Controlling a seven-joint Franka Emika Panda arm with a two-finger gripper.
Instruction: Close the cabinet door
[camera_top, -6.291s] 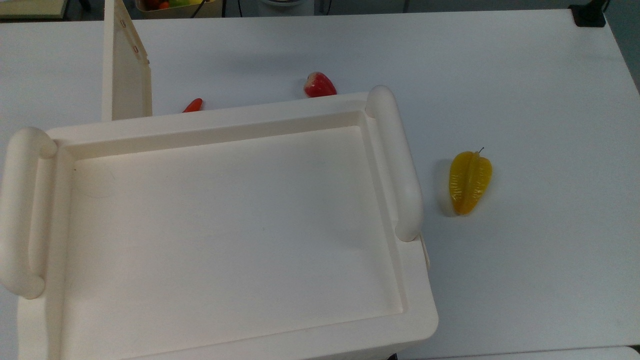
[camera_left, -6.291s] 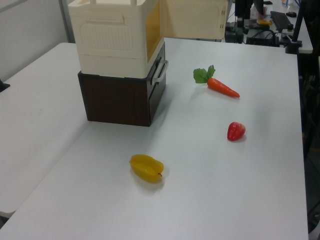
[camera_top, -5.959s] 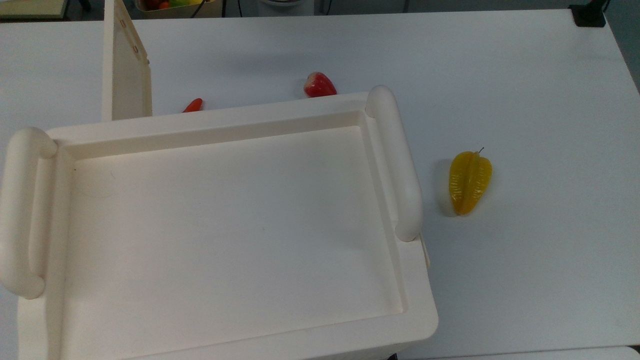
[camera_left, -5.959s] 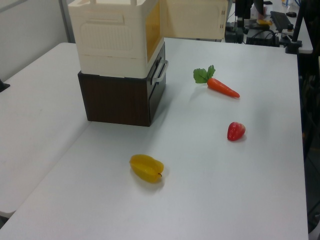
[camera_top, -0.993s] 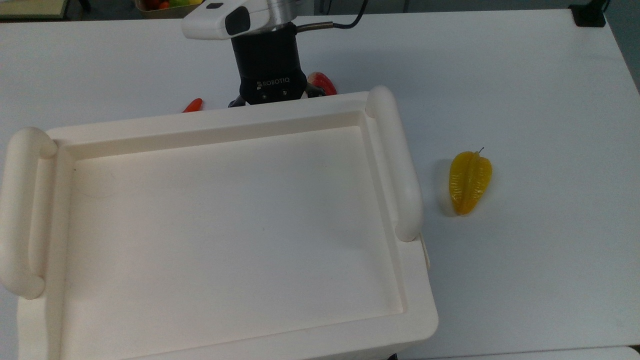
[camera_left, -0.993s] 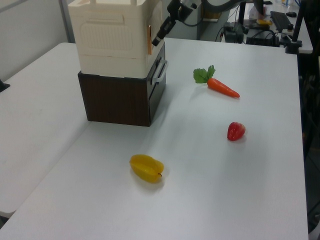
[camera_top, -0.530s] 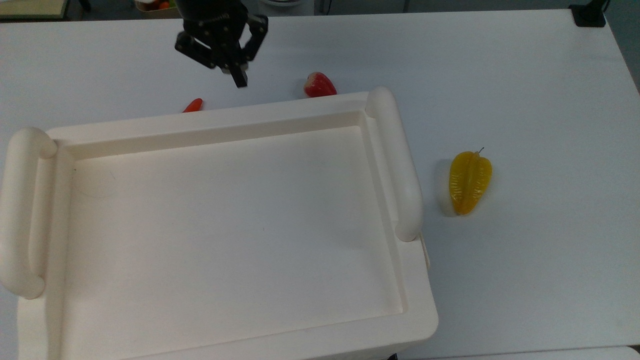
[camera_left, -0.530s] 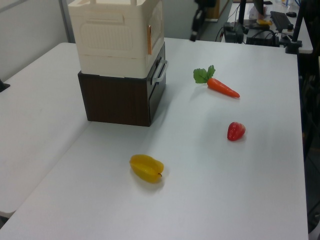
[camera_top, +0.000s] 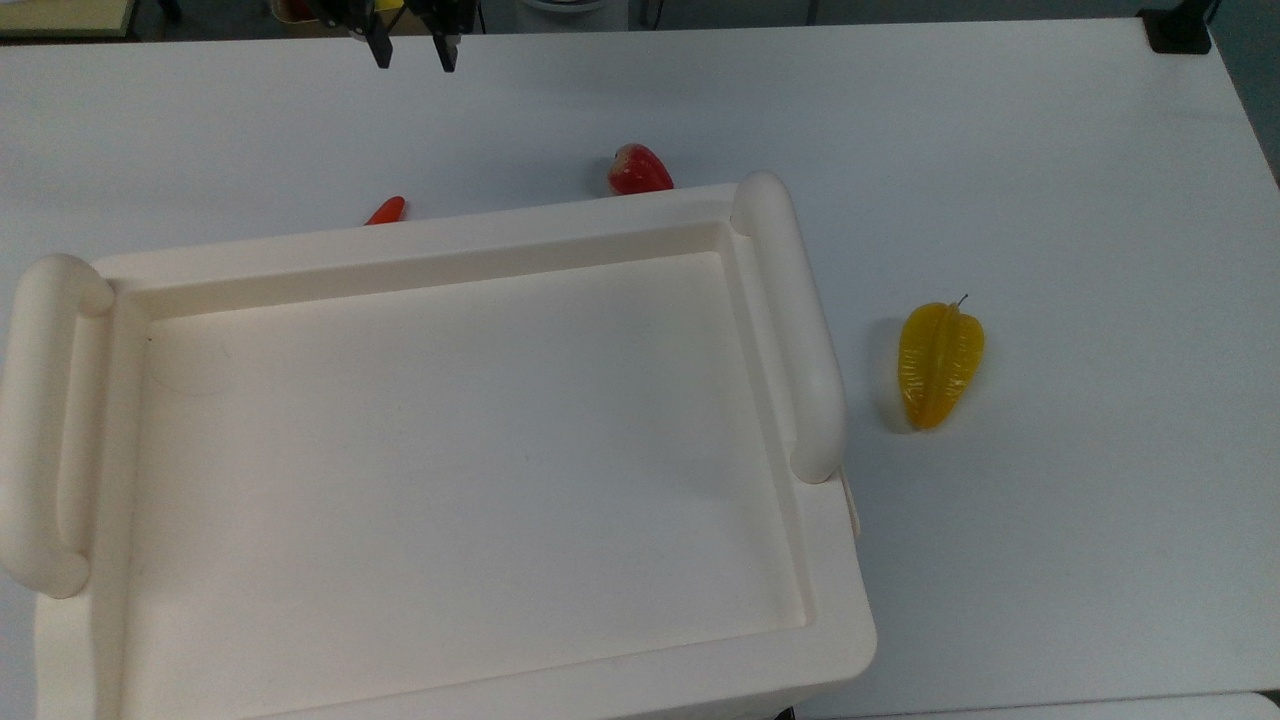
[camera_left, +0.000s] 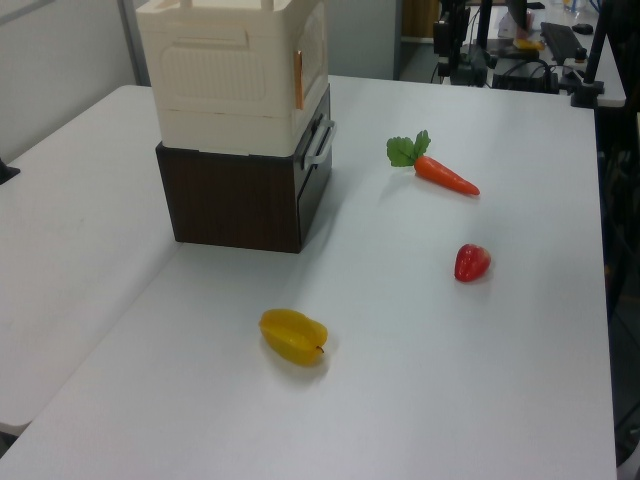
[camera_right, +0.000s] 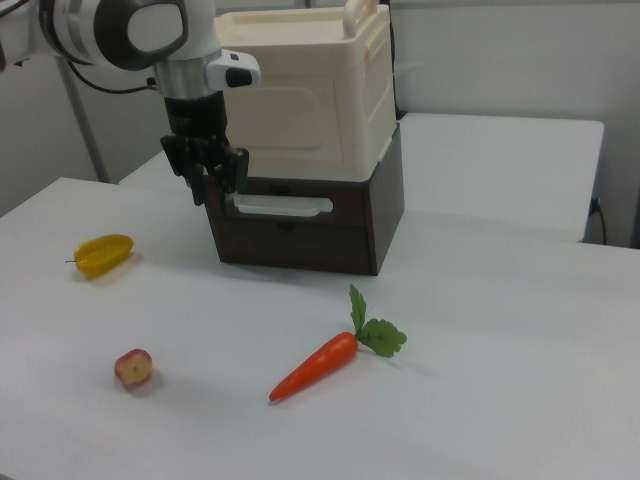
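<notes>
The cream cabinet (camera_top: 450, 450) takes up most of the top view, showing its recessed top and two tubular handles. The cabinet (camera_right: 310, 90) sits on a dark brown drawer base (camera_right: 310, 240). Its cabinet door (camera_right: 290, 115) lies flat against the front of the cabinet, shut, and appears in the left view as the cabinet door (camera_left: 312, 50) on the box's right face. My gripper (camera_top: 412, 55) hangs open with nothing between its fingers, apart from the cabinet near the top view's upper edge. In the right view the gripper (camera_right: 213, 190) points down at the cabinet's left front corner.
An orange carrot (camera_right: 315, 365) with green leaves, a red fruit (camera_left: 472, 262) and a yellow starfruit (camera_top: 938, 362) lie loose on the white table (camera_top: 1050, 150). A silver drawer handle (camera_right: 280, 206) sticks out of the brown base. Desks and equipment stand beyond the table's far edge.
The door, standing open six seconds ago, is now shut. Over the last second my gripper has pulled back from the cabinet's front toward the top view's upper edge.
</notes>
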